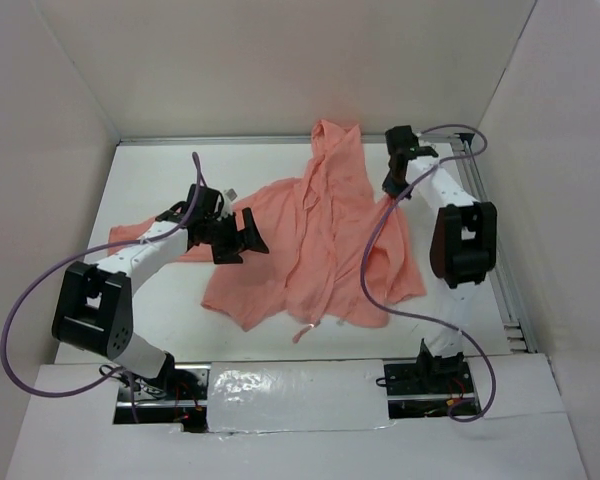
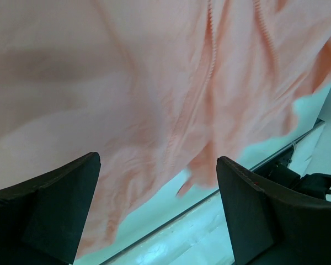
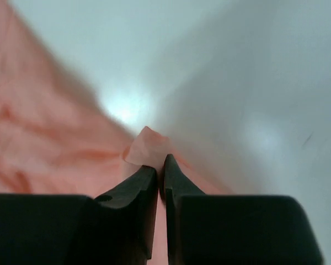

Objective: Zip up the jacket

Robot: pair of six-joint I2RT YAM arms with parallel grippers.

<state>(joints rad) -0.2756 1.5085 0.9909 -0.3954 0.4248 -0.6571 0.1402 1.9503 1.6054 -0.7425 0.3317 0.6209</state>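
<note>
Purple cable (image 1: 365,262) crosses jacket (image 1: 315,230) right side.

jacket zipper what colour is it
Salmon-pink zipper, matching the soft jacket; left wrist view shows best.

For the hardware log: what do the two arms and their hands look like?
Both arms have white links and bulky black joint housings. A loose purple cable runs along the left arm and another along the right arm. The left hand has two broad, wedge-shaped matte black fingers; the right hand has black fingers that taper to thin tips. No markings are legible.
</note>
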